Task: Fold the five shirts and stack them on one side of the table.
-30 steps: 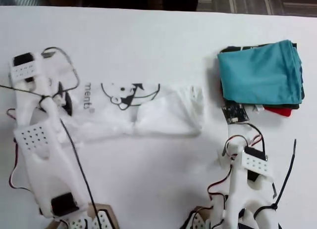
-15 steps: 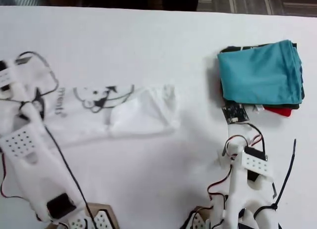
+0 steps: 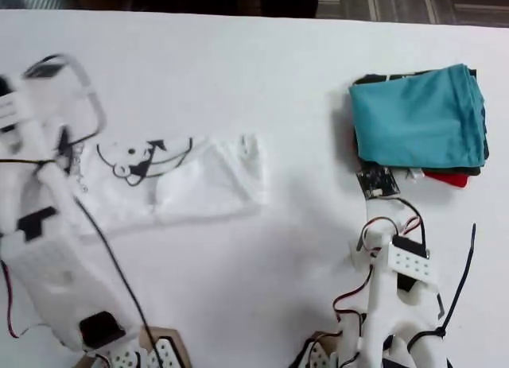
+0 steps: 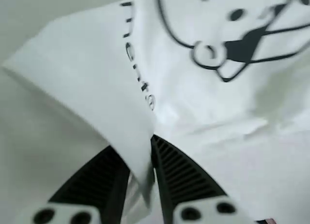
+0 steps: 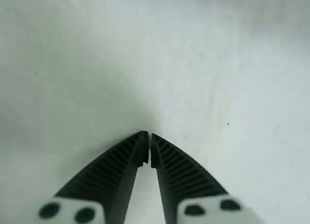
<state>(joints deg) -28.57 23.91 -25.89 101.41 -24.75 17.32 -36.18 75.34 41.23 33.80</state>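
A white shirt [image 3: 183, 185] with a black cartoon print lies partly folded on the left half of the table. My left gripper [image 4: 143, 161] is shut on a fold of that white shirt [image 4: 203, 88] at its left end; in the high view the left arm [image 3: 48, 185] stands over that end. At the right back sits a stack of folded shirts [image 3: 419, 118], teal on top with black and red edges under it. My right gripper [image 5: 147, 149] is shut on nothing, just above bare table near the front right, where its arm [image 3: 398, 288] stands.
A small dark circuit board [image 3: 377, 181] on my right arm shows just in front of the stack. Black and red cables trail from both arms. The white table [image 3: 262, 66] has free room at its middle and back; its far edge runs along the top.
My left arm has dragged the white shirt leftward across the table, keeping its hold on the cloth. The right arm and the stack have not moved.
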